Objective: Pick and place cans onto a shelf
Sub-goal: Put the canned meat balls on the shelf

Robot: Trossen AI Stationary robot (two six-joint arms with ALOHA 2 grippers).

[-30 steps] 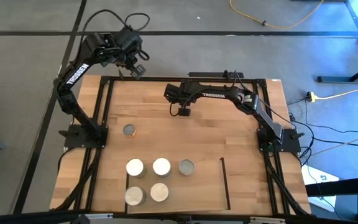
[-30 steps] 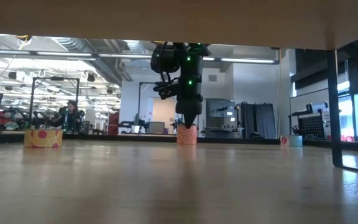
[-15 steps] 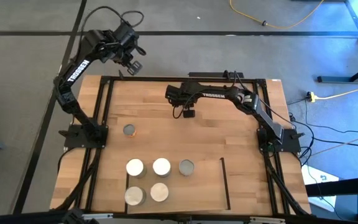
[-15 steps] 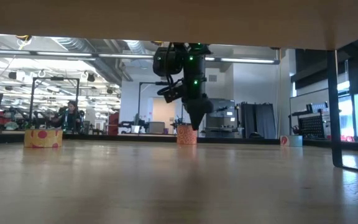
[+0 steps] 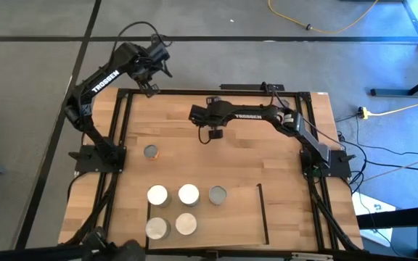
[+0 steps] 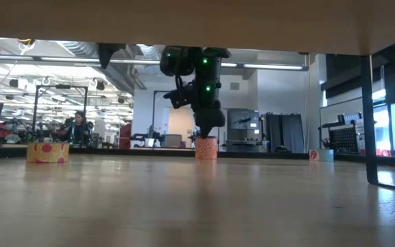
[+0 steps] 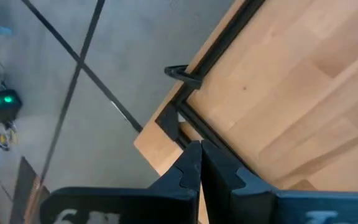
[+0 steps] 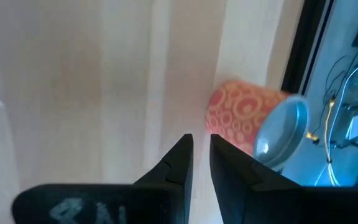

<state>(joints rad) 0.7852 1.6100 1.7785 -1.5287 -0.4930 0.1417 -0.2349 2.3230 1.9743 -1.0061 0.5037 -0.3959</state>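
Note:
Several cans (image 5: 188, 193) with white, cream or grey tops stand on the shelf (image 5: 238, 217) at the table's near edge. A yellow can (image 5: 150, 152) (image 6: 46, 152) stands alone on the table's left part. An orange can (image 6: 206, 147) (image 8: 238, 115) with a grey metal top stands mid-table. In the high view my right gripper (image 5: 212, 133) hides it. That gripper (image 6: 208, 132) (image 8: 199, 140) hangs just above and beside the can, its fingers a narrow gap apart with nothing between them. My left gripper (image 5: 153, 85) (image 7: 199, 144) is shut and empty above the table's far left corner. My right gripper's fingertips (image 8: 215, 142) stand right at the orange can's side (image 8: 211, 124), slanting down from above. I cannot tell whether they touch it. The can stands on the table.
Black frame bars (image 5: 125, 130) run along the table's edges, and their corner (image 7: 174, 118) lies under my left gripper. A black post (image 6: 369, 116) stands at the near right. Bare board (image 5: 267, 159) lies between my right gripper and the shelf. A person (image 6: 79, 127) sits in the room behind.
My left gripper has sunk toward the table's far left corner and turned, and that arm now shows at the top of the low view. My right gripper tipped toward the table's right, then swung back over the orange can while rolling. The can has stayed in place.

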